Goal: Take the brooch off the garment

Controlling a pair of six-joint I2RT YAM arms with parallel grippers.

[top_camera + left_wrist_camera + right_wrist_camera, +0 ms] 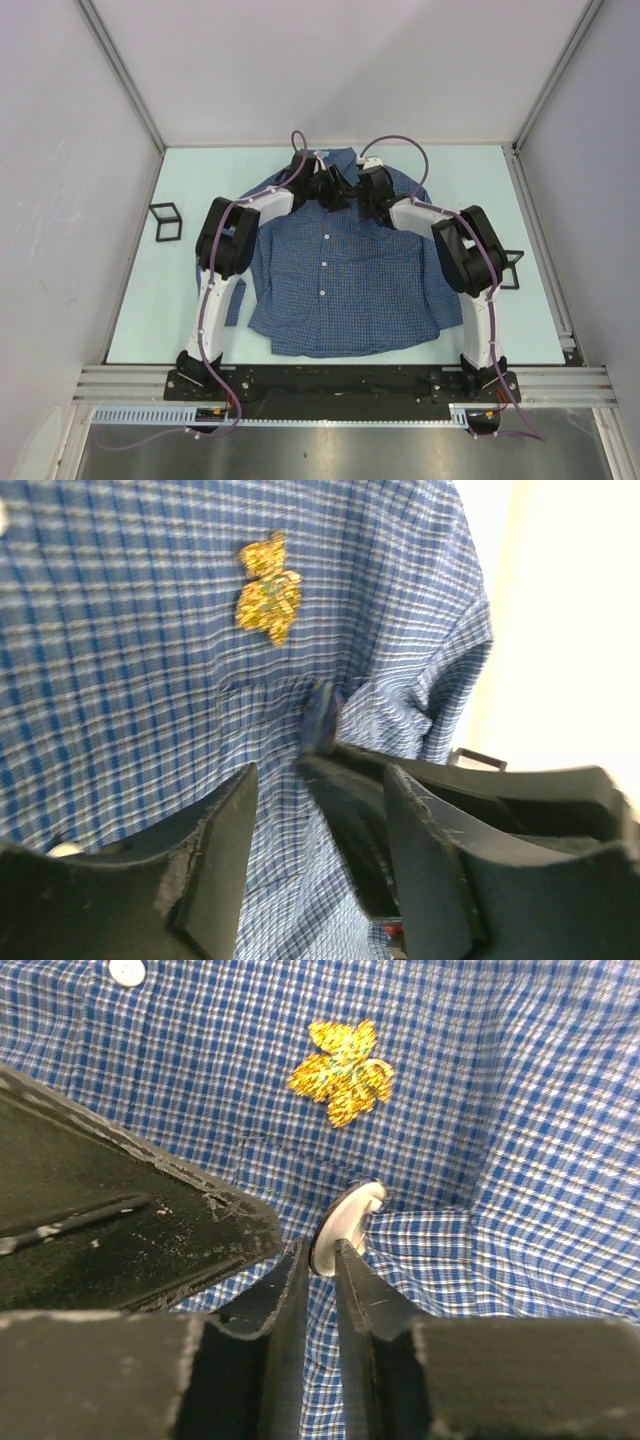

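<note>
Brooch (341, 1072) lies on garment (520, 1110), pinched by right end effector (322, 1252).

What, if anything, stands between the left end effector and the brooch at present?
The right end effector, shut on the brooch and a fold of the shirt, sits between the left end effector's open fingers; beyond it, only shirt.
</note>
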